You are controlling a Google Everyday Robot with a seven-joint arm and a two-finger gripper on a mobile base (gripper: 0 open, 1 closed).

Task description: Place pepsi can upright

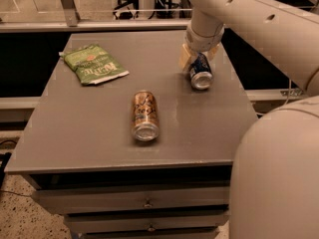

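The pepsi can, dark blue with silver ends, lies on its side at the back right of the grey table, one silver end facing the camera. My gripper reaches down from the white arm at the top right, right over the can's far end. It is open, with one tan finger on the can's left side and the other on its right. The can rests on the table.
An orange-tan can lies on its side in the middle of the table. A green chip bag lies at the back left. The robot's white body fills the lower right. Drawers sit below the table's front edge.
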